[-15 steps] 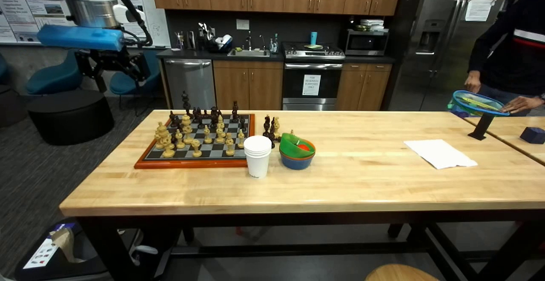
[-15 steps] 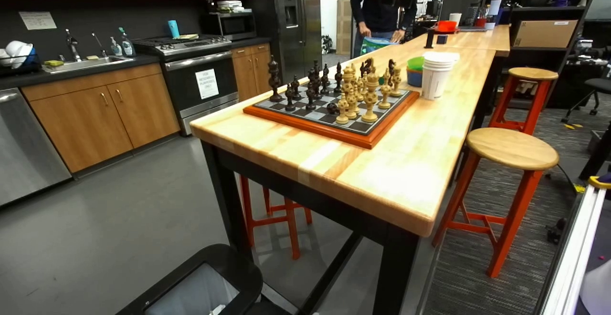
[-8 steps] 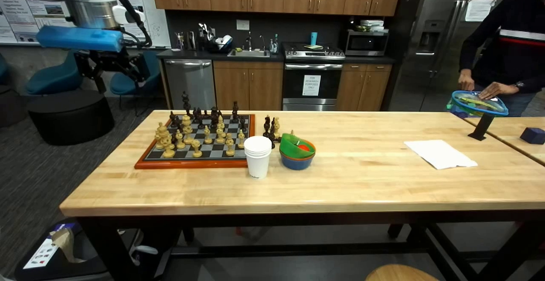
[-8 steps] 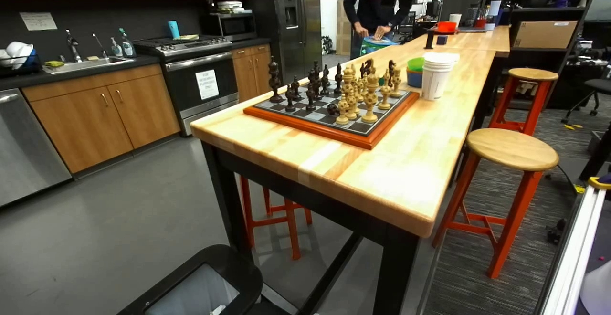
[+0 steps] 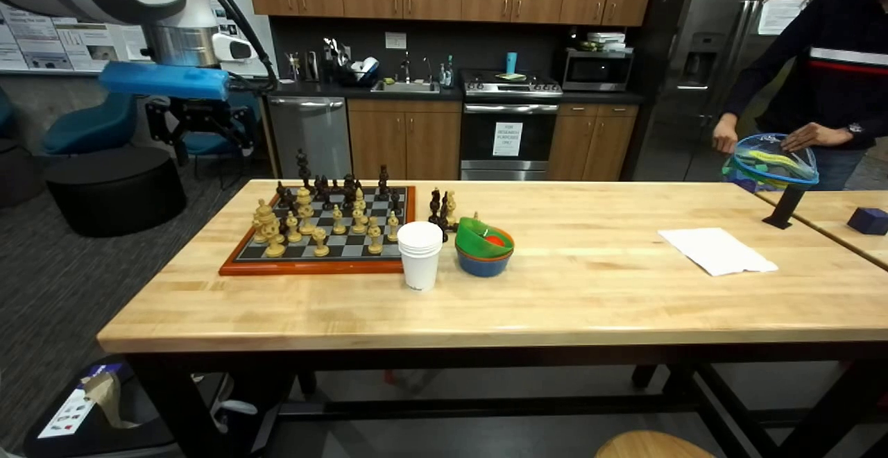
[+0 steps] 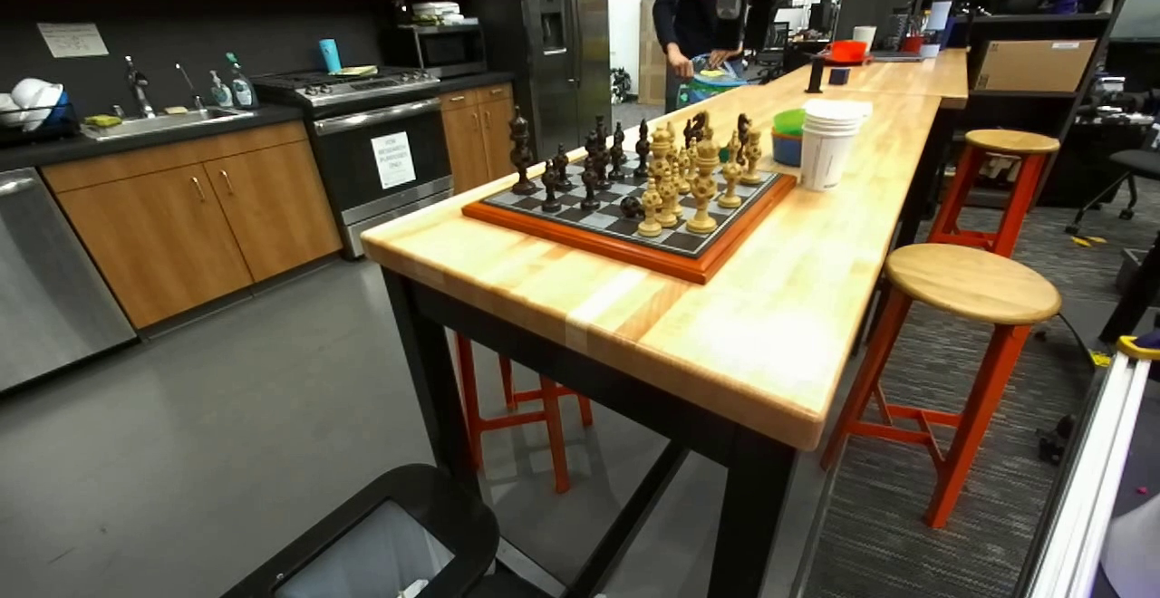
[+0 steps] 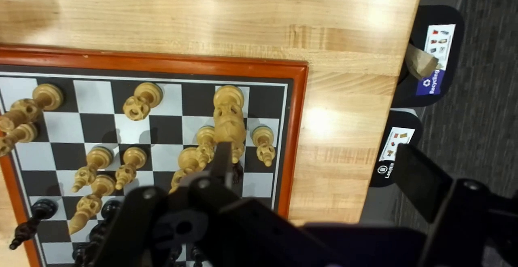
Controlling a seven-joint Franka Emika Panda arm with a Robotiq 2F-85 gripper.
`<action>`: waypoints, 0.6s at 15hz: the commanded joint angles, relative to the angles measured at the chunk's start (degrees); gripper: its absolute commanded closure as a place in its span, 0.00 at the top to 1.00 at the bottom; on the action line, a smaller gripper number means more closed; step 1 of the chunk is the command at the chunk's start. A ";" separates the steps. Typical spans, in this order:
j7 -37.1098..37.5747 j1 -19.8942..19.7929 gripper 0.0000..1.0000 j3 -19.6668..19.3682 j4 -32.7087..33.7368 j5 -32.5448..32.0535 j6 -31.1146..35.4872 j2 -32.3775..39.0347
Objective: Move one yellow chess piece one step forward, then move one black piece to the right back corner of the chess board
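Note:
The chess board (image 5: 319, 268) lies near one end of the table, in both exterior views (image 6: 589, 240) and the wrist view (image 7: 162, 62). Several yellow pieces (image 5: 374, 239) stand on its near half; the wrist view shows them from above (image 7: 137, 101). Several black pieces (image 5: 383, 184) stand on the far half, also in an exterior view (image 6: 521, 159). One black piece (image 6: 632, 207) looks tipped over beside the yellow ones. My gripper (image 5: 214, 153) is open and empty, above the board's left side. In the wrist view its fingers (image 7: 315, 157) are wide apart and hide part of the board.
White stacked cups (image 5: 420, 257) stand at the board's near right corner. Beside them are nested bowls (image 5: 483, 253) and a few off-board pieces (image 5: 442, 215). A white paper (image 5: 718, 251) lies farther right. A person (image 5: 825, 90) handles a bag (image 5: 773, 162) at the far end.
My gripper has moved right and a little down in an exterior view, still open. The chess pieces have not moved. The person has shifted and moved the bag a little.

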 commanded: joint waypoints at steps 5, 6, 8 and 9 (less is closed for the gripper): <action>-4.07 -1.10 1.00 -0.37 8.30 0.76 0.82 11.51; -4.38 -1.34 1.00 -0.41 8.89 0.98 1.12 12.27; -5.09 -2.03 1.00 -0.48 10.09 0.95 1.33 13.81; -5.29 -2.41 0.87 -0.45 10.65 0.84 1.32 14.47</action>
